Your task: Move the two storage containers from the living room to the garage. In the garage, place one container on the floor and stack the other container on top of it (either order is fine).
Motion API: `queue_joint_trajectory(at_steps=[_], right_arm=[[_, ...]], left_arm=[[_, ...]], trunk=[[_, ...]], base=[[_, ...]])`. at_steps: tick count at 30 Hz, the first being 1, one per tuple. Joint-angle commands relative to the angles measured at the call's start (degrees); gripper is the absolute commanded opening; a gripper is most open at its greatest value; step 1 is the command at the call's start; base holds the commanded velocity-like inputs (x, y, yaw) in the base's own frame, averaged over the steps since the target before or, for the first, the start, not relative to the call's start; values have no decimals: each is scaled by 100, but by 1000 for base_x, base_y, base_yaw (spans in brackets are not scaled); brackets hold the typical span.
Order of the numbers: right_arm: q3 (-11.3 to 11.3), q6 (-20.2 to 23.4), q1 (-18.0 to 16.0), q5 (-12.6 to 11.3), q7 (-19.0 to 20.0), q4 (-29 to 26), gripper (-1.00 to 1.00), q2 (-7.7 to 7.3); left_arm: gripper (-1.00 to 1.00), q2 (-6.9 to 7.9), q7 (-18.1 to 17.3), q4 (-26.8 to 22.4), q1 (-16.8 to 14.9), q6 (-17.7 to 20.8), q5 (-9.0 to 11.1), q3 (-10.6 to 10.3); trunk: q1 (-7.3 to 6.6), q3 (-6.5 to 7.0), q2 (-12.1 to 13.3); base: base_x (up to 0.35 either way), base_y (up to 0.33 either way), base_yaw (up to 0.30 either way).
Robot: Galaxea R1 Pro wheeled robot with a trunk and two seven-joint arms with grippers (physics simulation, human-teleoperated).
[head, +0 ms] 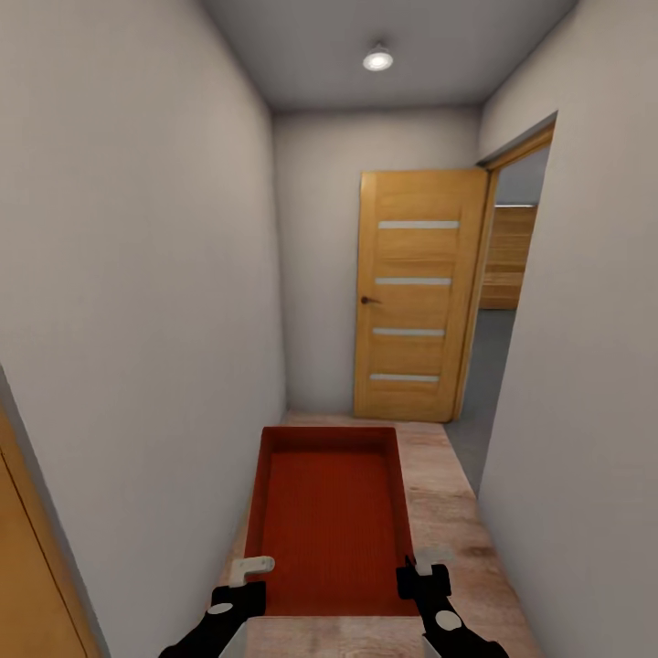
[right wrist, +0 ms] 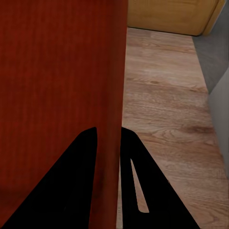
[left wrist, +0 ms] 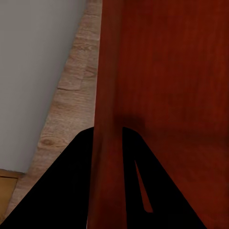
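Both our grippers, left (head: 239, 585) and right (head: 422, 574), pinch the red bin's (head: 331, 512) side walls. We carry it level toward the open door (head: 419, 297), turning right beyond it.

A storage container (head: 331, 512) sits out in front of the robot in a narrow hallway, held above the wood-plank floor (head: 457, 512), with a wall (head: 137, 302) close on its left and another wall (head: 585, 366) on its right. The left gripper (head: 249, 574) sits at the container's near left corner and the right gripper (head: 422, 565) at its near right corner, each with its jaws astride a side wall of the container. Beyond the container an open door (head: 416, 297) stands against the end wall, beside a doorway (head: 503, 302) in the right wall.
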Motion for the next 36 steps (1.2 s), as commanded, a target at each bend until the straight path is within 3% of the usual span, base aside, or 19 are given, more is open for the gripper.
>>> queue_joint_trajectory(at_steps=[1,24,36], right_arm=[[-105,-397,-9,-48,-323,-9,-100,-29],[-104,-397,-9,-48,-327,-9,-100,-15],[-103,-397,-9,-31,-336,-9,-100,-5]], left_arm=[[-100,42,71,6,-1,22,59,72],[-100,34,71,48,-1,30,56,57],[-100,34,71,15,-1,22,50,71]], trunk=[[5,-9,-7],[5,-9,-7],[5,-9,-7]], base=[[323,0,0],[323,0,-2],[323,0,-227]])
